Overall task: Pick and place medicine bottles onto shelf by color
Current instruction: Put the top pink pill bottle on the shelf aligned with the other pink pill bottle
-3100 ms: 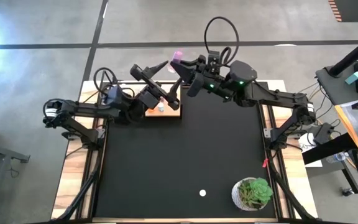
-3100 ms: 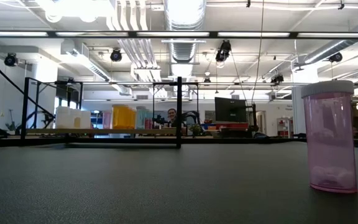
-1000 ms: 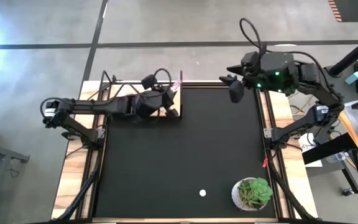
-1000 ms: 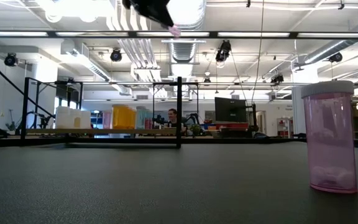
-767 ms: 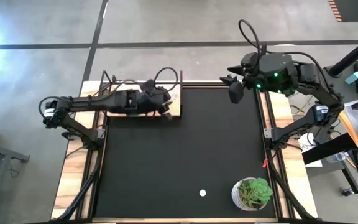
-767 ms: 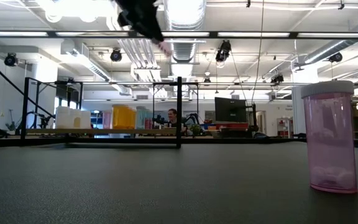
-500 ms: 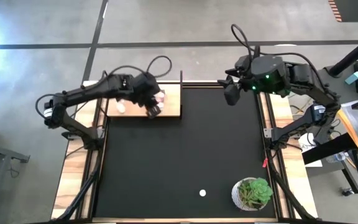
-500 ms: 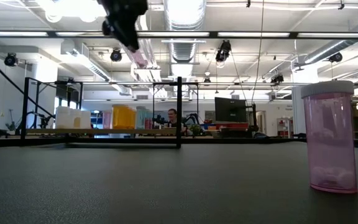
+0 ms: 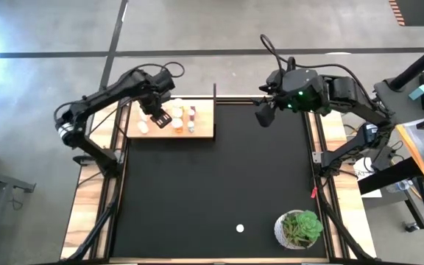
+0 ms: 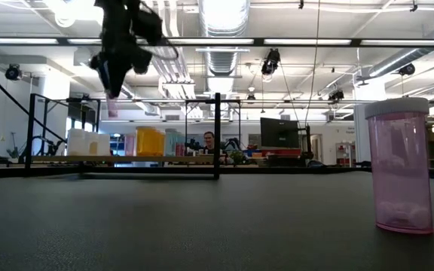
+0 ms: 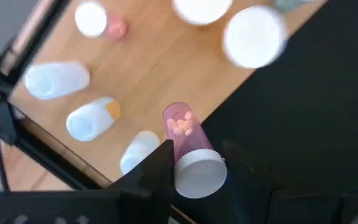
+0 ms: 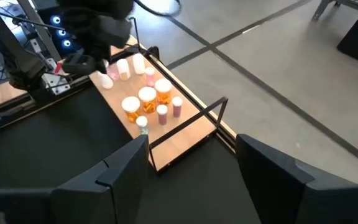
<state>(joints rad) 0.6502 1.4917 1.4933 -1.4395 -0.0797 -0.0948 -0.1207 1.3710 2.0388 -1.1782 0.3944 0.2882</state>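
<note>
My left gripper [image 9: 160, 116] hangs over the light-wood shelf [image 9: 205, 129] at the table's far left, shut on a pink medicine bottle [image 11: 184, 138] with a white cap. Several more bottles, white, orange and pink, stand or lie on the shelf board [image 11: 160, 68]. Another pink bottle [image 10: 401, 165] stands upright on the black mat near the front edge, its white cap [image 9: 240, 228] showing from above. My right gripper [image 9: 262, 114] hovers open above the mat's far edge, right of the shelf, with nothing between its fingers [image 12: 126, 171]. My left gripper pinches the pink bottle at its white-capped upper end [image 11: 199, 177] between its two fingers. The fingers come from above and point down. The bottle [image 10: 113, 105] hangs upright below them, base down, clear above the shelf board.
A green plant in a white pot [image 9: 299, 228] stands at the mat's near right corner. Thin black posts [image 9: 214, 92] rise from the shelf's corners. The black mat [image 9: 212, 184] lies bare between the shelf and the front bottle.
My left gripper has carried the pink bottle from the shelf's right end toward the table's left edge, over the shelf, and has come lower, turning to point down so the bottle now hangs upright. My right gripper has drifted a little toward the shelf.
</note>
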